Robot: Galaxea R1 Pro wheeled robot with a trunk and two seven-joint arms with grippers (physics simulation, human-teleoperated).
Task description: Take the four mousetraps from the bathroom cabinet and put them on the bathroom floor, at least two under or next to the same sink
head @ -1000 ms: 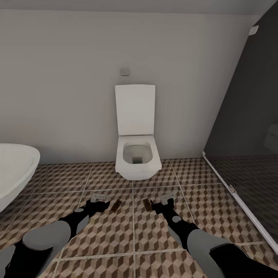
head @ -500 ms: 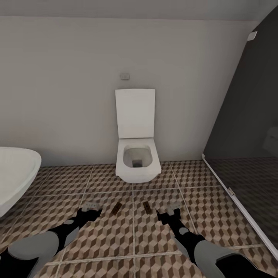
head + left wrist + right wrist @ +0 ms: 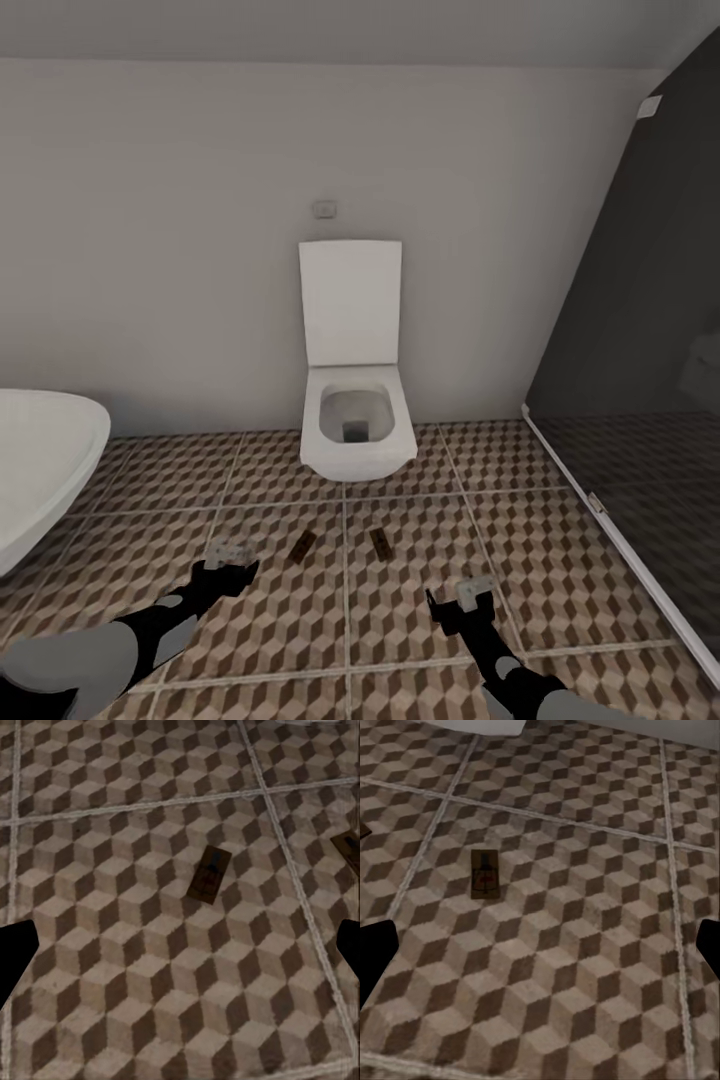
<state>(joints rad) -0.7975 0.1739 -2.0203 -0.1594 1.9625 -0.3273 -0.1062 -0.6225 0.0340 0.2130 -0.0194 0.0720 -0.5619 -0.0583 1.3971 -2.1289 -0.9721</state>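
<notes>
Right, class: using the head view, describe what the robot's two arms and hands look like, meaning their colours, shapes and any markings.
Both arms are built from rounded grey shells joined by black segments that narrow toward the wrist. The left hand and the right hand each end in a small pale grey block on a black wrist. I can see no cables and no readable markings. In the wrist views the fingertips show as plain black shapes.

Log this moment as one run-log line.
left pincer: open, empty | right pincer: open, empty | two mousetraps: flat on bathroom floor, before toilet
</notes>
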